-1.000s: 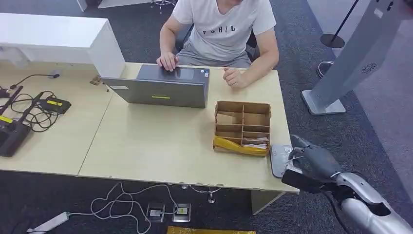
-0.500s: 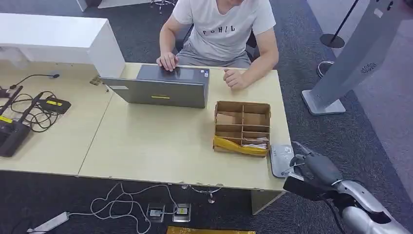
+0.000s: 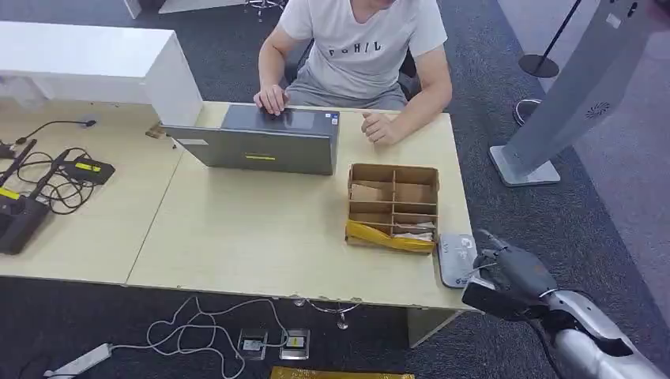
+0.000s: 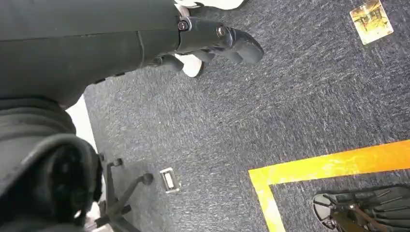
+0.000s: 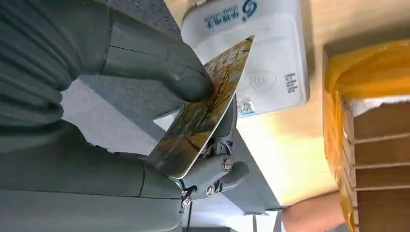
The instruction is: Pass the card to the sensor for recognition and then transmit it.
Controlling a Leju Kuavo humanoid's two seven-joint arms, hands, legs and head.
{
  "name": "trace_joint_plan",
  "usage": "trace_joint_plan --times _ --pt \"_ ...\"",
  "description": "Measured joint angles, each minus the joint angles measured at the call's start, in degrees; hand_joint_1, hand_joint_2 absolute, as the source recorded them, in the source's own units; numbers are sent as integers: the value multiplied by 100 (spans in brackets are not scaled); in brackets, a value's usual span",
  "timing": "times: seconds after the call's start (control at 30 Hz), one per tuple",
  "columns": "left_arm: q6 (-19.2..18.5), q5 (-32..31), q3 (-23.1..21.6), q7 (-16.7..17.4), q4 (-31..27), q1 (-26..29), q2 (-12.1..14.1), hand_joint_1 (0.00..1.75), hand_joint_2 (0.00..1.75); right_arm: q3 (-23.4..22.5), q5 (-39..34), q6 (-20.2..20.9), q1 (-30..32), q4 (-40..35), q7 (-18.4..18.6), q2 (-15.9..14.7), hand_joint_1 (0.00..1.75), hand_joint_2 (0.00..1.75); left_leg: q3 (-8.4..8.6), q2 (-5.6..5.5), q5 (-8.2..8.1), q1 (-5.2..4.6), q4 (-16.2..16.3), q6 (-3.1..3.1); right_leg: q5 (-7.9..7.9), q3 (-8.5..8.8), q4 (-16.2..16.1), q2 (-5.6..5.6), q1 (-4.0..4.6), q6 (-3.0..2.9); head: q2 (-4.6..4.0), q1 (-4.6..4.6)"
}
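The right hand (image 5: 145, 121) pinches the card (image 5: 203, 111) just beside the reader (image 3: 457, 259) at lower right (reading unconfirmed); handover remains.

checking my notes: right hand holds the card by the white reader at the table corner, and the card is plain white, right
Not quite: the card is printed with a yellow-brown picture, not plain white, as the right wrist view shows. The rest stands: the right hand holds it by the white reader at the table corner.

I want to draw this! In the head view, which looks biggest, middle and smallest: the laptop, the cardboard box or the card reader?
1. Laptop, largest.
2. Cardboard box, middle.
3. Card reader, smallest, though the right hand covers part of it.
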Motion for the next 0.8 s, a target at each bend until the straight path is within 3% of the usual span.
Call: trace_joint_plan --times 0.5,0.8 --pt "-77 -142 -13 -103 0 -3 -11 0 0 140 -238 -112 -450 1025 -247 304 175 175 0 0 0 0 0 0 0 1 0 -3 0 0 0 0" --pt "-79 -142 -44 -105 0 -3 -11 0 0 168 -241 -127 -516 1277 -258 409 175 175 2 1 0 0 0 0 0 2 0 -2 0 0 0 2"
